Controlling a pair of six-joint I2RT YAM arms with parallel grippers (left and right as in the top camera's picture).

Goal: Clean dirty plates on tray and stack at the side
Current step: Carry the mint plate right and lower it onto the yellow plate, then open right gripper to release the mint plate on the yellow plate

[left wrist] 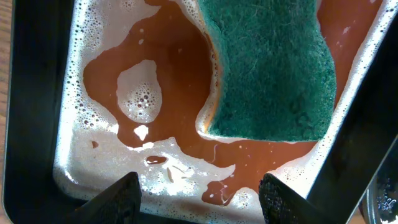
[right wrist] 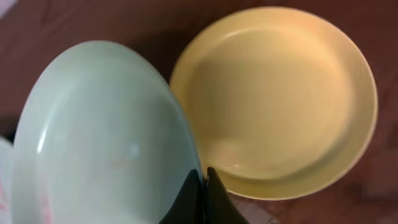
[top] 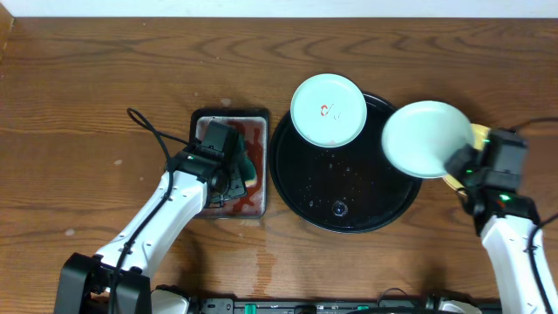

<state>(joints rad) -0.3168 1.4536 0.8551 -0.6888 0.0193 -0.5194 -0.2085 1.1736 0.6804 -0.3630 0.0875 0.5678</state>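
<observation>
Plate held at the right side.
The right gripper [right wrist: 202,182] is clenched on the rim of a pale plate [top: 425,139], tilted over the tray [top: 349,202] and the yellow plate [right wrist: 280,93] near the right edge; the left gripper [left wrist: 199,196] stands released over the pan [left wrist: 37,124].

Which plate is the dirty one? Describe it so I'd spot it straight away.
Find the big round black tray on the wooden table. In the overhead view, a pale blue-white plate overlaps its upper left rim. It shows red smears at its centre. The other pale plate is tilted up in the right gripper, and the yellow plate looks clean.
</observation>
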